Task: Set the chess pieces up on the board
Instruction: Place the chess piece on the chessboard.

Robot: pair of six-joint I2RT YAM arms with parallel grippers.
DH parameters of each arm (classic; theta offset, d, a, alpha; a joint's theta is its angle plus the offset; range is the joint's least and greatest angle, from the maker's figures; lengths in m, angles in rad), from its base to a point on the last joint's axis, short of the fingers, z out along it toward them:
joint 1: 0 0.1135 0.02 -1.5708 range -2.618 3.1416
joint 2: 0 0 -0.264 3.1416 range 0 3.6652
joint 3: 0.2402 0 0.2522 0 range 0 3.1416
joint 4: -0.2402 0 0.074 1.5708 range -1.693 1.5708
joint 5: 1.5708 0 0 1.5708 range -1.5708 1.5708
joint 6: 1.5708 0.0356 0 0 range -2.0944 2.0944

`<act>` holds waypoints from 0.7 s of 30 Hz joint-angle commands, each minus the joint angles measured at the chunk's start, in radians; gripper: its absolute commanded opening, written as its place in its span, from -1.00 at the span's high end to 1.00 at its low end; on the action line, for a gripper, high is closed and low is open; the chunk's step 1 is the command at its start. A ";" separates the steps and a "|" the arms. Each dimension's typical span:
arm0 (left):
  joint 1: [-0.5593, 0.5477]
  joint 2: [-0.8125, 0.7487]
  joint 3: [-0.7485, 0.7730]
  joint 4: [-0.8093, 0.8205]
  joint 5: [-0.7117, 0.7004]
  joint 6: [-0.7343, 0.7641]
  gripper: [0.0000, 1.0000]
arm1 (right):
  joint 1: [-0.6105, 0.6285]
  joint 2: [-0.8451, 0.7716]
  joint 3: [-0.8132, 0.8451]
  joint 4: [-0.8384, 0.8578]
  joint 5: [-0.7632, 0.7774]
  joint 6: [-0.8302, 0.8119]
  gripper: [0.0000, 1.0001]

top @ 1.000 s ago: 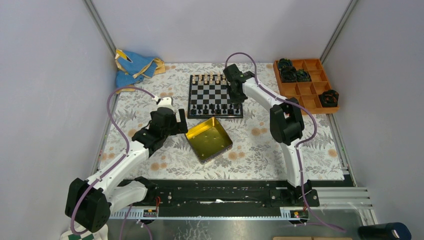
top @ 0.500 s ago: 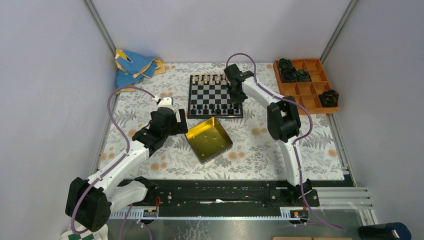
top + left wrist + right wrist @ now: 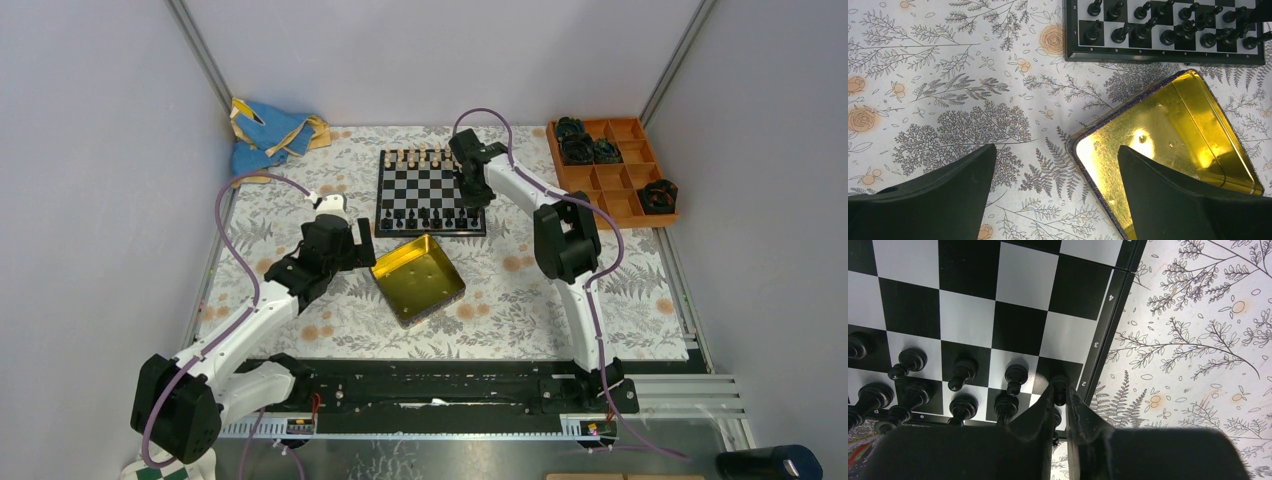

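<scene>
1. Top external view: the desk [image 3: 300, 200], under a floral cover, carries everything. The board [image 3: 425, 192] sits at its far middle.
2. A yellow tin [image 3: 418, 278] lies skewed just nearer than the board. An orange tray [image 3: 622, 204] with dark lumps [image 3: 578, 140] stands to the right, and a blue cloth [image 3: 268, 132] lies in the far-left corner. Tray and cloth are well apart from the work.
3. The left claw [image 3: 1057, 150] is spread wide and holds nothing. It hangs over the tin's corner.
4. The right claw [image 3: 1060, 390] is narrow, pinched on a black pawn [image 3: 1059, 382] in the second rank, on the square next to the board's right rim. Cannot tell whether the pawn's base touches the square.
5. The other black chess pieces [image 3: 963, 372] fill the two near rows, and the cream pieces [image 3: 415, 157] line the far edge.
6. Judgement: the pieces are light, rigid, smooth and easily tipped, so grip at the head from above. The neighbouring pawn [image 3: 1016, 374] stands just beside the inner finger and could topple when the claw opens. The raised rim crowds the outer finger.
</scene>
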 commanded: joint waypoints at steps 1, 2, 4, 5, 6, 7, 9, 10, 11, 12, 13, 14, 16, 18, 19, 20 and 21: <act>0.005 0.005 -0.002 0.045 -0.011 -0.002 -0.98 | -0.007 -0.002 0.034 -0.008 -0.019 -0.016 0.62; 0.005 0.005 -0.002 0.045 -0.011 -0.002 -0.98 | -0.007 -0.003 0.035 -0.006 -0.019 -0.016 0.60; 0.005 0.004 -0.002 0.045 -0.012 -0.002 -0.98 | -0.007 -0.003 0.037 -0.004 -0.019 -0.016 0.57; 0.005 0.005 -0.002 0.045 -0.011 -0.002 -0.98 | -0.007 -0.002 0.037 -0.005 -0.020 -0.016 0.55; 0.005 0.004 -0.002 0.045 -0.012 -0.002 -0.98 | -0.008 -0.003 0.037 -0.004 -0.019 -0.016 0.54; 0.005 0.005 -0.002 0.045 -0.012 -0.002 -0.98 | -0.009 -0.003 0.038 -0.003 -0.020 -0.017 0.52; 0.005 0.005 -0.002 0.044 -0.011 -0.002 -0.98 | -0.009 -0.008 0.041 -0.002 -0.019 -0.019 0.49; 0.005 0.005 -0.001 0.045 -0.010 -0.002 -0.98 | -0.009 -0.011 0.042 -0.001 -0.019 -0.020 0.47; 0.005 0.005 -0.002 0.045 -0.010 -0.002 -0.98 | -0.009 -0.015 0.044 -0.001 -0.017 -0.020 0.46; 0.005 0.004 -0.001 0.045 -0.010 -0.002 -0.98 | -0.008 -0.017 0.047 -0.001 -0.016 -0.021 0.45; 0.005 0.005 -0.002 0.045 -0.010 -0.002 -0.98 | -0.010 -0.021 0.049 0.000 -0.014 -0.022 0.44; 0.005 0.004 -0.001 0.045 -0.011 -0.001 -0.98 | -0.011 -0.025 0.055 -0.002 -0.013 -0.022 0.43; 0.005 0.003 -0.001 0.044 -0.013 0.001 -0.98 | -0.011 -0.031 0.070 -0.007 -0.011 -0.024 0.41; 0.005 0.004 0.000 0.041 -0.017 0.004 -0.98 | -0.011 -0.039 0.095 -0.015 -0.009 -0.024 0.37; 0.005 0.002 0.000 0.039 -0.020 0.006 -0.98 | -0.011 -0.043 0.105 -0.017 -0.009 -0.023 0.34; 0.005 0.000 0.001 0.037 -0.024 0.007 -0.98 | -0.011 -0.051 0.114 -0.018 -0.009 -0.022 0.33; 0.005 -0.002 0.001 0.035 -0.032 0.009 -0.98 | -0.011 -0.060 0.123 -0.020 -0.009 -0.021 0.31</act>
